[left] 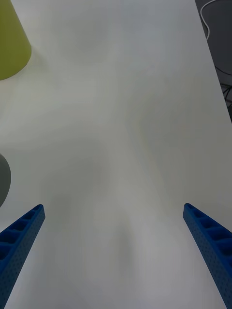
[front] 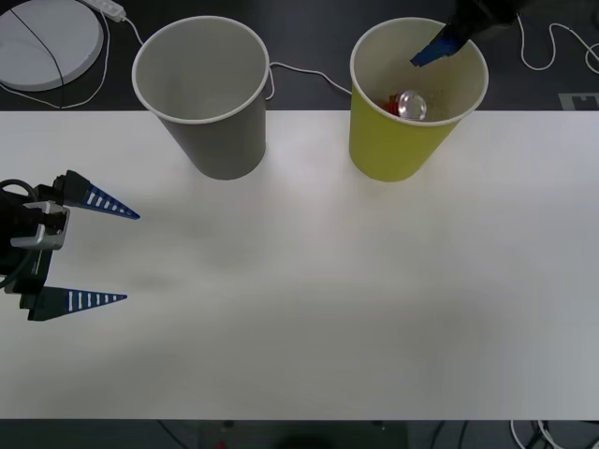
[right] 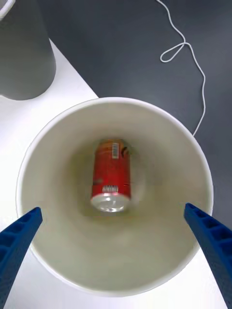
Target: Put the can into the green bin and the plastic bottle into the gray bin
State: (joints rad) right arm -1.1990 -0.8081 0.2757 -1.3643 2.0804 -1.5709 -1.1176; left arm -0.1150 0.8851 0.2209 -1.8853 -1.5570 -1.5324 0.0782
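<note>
The red-orange can lies on its side at the bottom of the green bin, its shiny top showing from the front. My right gripper hangs open over that bin's mouth, apart from the can, with one blue finger above the far rim. The gray bin stands upright to the left of the green one. At the table's left edge my left gripper is open and holds nothing, over bare tabletop. The plastic bottle is out of view.
Both bins stand near the far edge of the white table. Behind it, on the dark floor, lie a white round disc and white cables. The green bin and gray bin are to the right of the left arm.
</note>
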